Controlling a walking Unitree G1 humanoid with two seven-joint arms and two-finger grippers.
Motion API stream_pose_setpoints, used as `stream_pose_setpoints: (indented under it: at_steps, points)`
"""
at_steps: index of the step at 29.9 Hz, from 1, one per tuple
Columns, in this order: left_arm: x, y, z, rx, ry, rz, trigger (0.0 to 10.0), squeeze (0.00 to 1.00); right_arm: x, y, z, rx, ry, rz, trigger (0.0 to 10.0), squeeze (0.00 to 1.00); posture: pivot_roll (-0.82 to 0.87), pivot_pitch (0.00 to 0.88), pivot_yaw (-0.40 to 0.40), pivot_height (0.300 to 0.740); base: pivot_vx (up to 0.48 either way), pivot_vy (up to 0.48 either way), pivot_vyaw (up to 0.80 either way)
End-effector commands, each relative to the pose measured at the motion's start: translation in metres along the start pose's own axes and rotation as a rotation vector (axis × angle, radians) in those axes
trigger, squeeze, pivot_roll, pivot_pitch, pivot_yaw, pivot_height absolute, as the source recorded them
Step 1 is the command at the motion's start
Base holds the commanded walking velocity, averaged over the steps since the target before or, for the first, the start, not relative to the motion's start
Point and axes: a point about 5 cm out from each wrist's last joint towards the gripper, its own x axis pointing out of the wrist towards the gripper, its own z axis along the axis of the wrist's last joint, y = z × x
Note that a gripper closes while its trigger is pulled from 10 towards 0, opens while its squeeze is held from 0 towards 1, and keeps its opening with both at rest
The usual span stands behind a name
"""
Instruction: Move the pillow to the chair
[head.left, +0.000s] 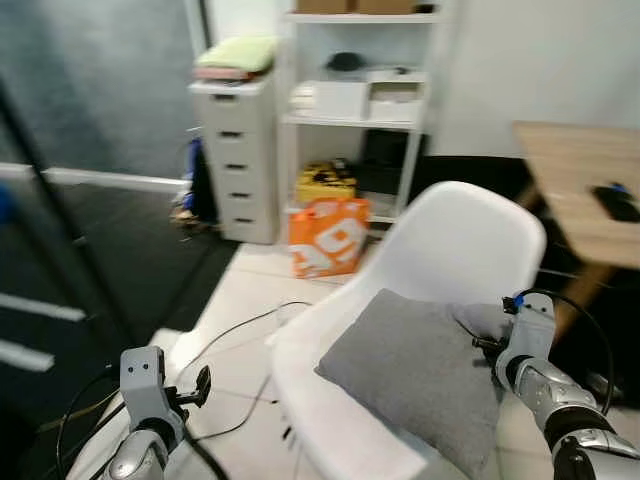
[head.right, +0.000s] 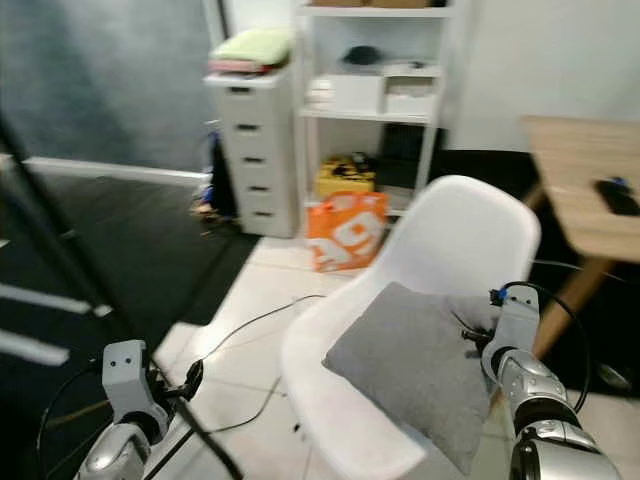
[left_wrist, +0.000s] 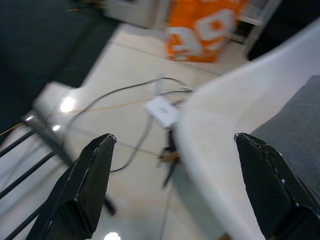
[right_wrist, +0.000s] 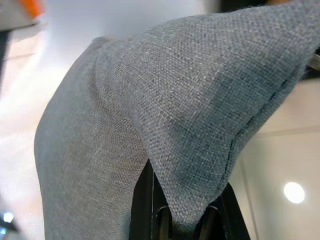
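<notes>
Right wrist view: right hand (right_wrist: 182, 220) pinches a corner of the pillow (head.left: 415, 370), which hangs from it in front of the chair (head.left: 460, 245). Placing step. Next: lower it onto the seat, release, pull clear. Left hand (left_wrist: 175, 190) spread wide, idle beside chair.

An orange bag (head.left: 327, 236) stands on the tiled floor (head.left: 250, 310) before a white shelf unit (head.left: 355, 100), with a white drawer cabinet (head.left: 238, 160) just beside it. Cables (head.left: 240, 330) trail across the floor, and a wooden worktop (head.left: 575, 180) stands at the right.
</notes>
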Motion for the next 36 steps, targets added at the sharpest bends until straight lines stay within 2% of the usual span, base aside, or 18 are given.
stream_pose_setpoints:
  at_steps: [1, 6, 11, 13, 14, 16, 17, 19, 22, 23, 24, 25, 26, 28, 30, 33, 34, 36]
  points:
    - [0.0, 0.0, 0.001, 0.004, 0.006, -0.01, 10.0, 0.0, -0.001, -0.003, 0.004, 0.002, -0.013, -0.009, 10.0, 0.0, -0.21, 0.0, 0.028, 0.74, 0.0, 0.0, -0.72]
    - [0.0, -0.001, 0.002, 0.0, 0.007, -0.025, 10.0, 0.0, -0.001, -0.002, -0.002, -0.014, 0.021, 0.004, 10.0, 0.0, -0.2, 0.0, 0.032, 0.74, 0.0, 0.0, -0.72]
    - [-0.001, -0.001, 0.002, -0.002, 0.008, -0.034, 10.0, 0.0, 0.001, 0.011, -0.002, -0.006, 0.025, 0.096, 10.0, 0.0, -0.2, 0.001, 0.034, 0.74, 0.0, 0.0, -0.72]
    - [-0.001, -0.001, 0.002, -0.001, 0.009, -0.036, 10.0, 0.0, 0.002, 0.024, 0.004, 0.002, -0.004, 0.2, 10.0, 0.0, -0.2, 0.001, 0.035, 0.74, 0.0, 0.0, -0.72]
    - [-0.001, -0.001, 0.002, -0.001, 0.009, -0.036, 10.0, 0.0, 0.002, 0.024, 0.004, 0.002, -0.004, 0.2, 10.0, 0.0, -0.2, 0.001, 0.035, 0.74, 0.0, 0.0, -0.73]
    - [-0.001, -0.001, 0.002, 0.0, 0.01, -0.038, 10.0, 0.0, -0.002, 0.047, 0.018, 0.005, -0.071, 0.438, 10.0, 0.0, -0.2, 0.003, 0.034, 0.74, 0.0, 0.0, -0.72]
    - [-0.001, -0.001, 0.002, 0.0, 0.01, -0.038, 10.0, 0.0, -0.002, 0.047, 0.018, 0.005, -0.071, 0.438, 10.0, 0.0, -0.2, 0.003, 0.034, 0.74, 0.0, 0.0, -0.72]
    - [-0.002, 0.0, 0.002, 0.002, 0.013, -0.039, 10.0, 0.0, -0.014, 0.072, 0.03, -0.058, -0.118, 0.672, 10.0, 0.0, -0.21, 0.006, 0.037, 0.74, 0.0, 0.0, -0.7]
    - [-0.002, 0.0, 0.002, 0.003, 0.015, -0.04, 10.0, 0.0, -0.02, 0.08, 0.032, -0.089, -0.124, 0.74, 10.0, 0.0, -0.21, 0.006, 0.037, 0.74, 0.0, 0.0, -0.69]
    - [-0.002, 0.0, 0.001, 0.004, 0.017, -0.041, 10.0, 0.0, -0.029, 0.093, 0.034, -0.123, -0.133, 0.825, 10.0, 0.0, -0.21, 0.008, 0.036, 0.74, 0.0, 0.0, -0.69]
    - [-0.002, 0.0, 0.001, 0.004, 0.017, -0.041, 10.0, 0.0, -0.029, 0.093, 0.034, -0.123, -0.133, 0.825, 10.0, 0.0, -0.21, 0.008, 0.036, 0.74, 0.0, 0.0, -0.69]
    - [-0.002, 0.0, 0.001, 0.004, 0.018, -0.041, 10.0, 0.0, -0.04, 0.106, 0.035, -0.139, -0.143, 0.908, 10.0, 0.0, -0.21, 0.008, 0.035, 0.74, 0.0, 0.0, -0.69]
    - [-0.002, 0.0, 0.001, 0.004, 0.018, -0.041, 10.0, 0.0, -0.04, 0.106, 0.035, -0.139, -0.143, 0.908, 10.0, 0.0, -0.21, 0.008, 0.035, 0.74, 0.0, 0.0, -0.69]
    - [-0.002, 0.0, 0.001, 0.005, 0.019, -0.041, 10.0, 0.0, -0.05, 0.118, 0.035, -0.157, -0.144, 0.972, 10.0, 0.0, -0.21, 0.008, 0.036, 0.74, 0.0, 0.0, -0.69]
    - [-0.002, 0.0, 0.001, 0.005, 0.022, -0.041, 10.0, 0.0, -0.063, 0.137, 0.03, -0.196, -0.136, 1.048, 10.0, 0.0, -0.21, 0.006, 0.037, 0.74, 0.0, 0.0, -0.22]
    - [-0.003, 0.0, 0.001, 0.006, 0.023, -0.04, 10.0, 0.0, -0.068, 0.145, 0.029, -0.212, -0.133, 1.069, 10.0, 0.0, -0.21, 0.006, 0.035, 0.74, 0.0, 0.0, 0.0]
    - [-0.003, 0.001, 0.001, 0.006, 0.023, -0.038, 10.0, 0.0, -0.08, 0.159, 0.028, -0.226, -0.134, 1.125, 10.0, 0.0, -0.22, 0.005, 0.035, 0.74, 0.0, 0.0, 0.0]
    - [-0.003, 0.002, 0.001, 0.006, 0.023, -0.037, 10.0, 0.0, -0.083, 0.162, 0.028, -0.229, -0.133, 1.138, 10.0, 0.0, -0.22, 0.005, 0.035, 0.74, 0.0, 0.0, 0.0]
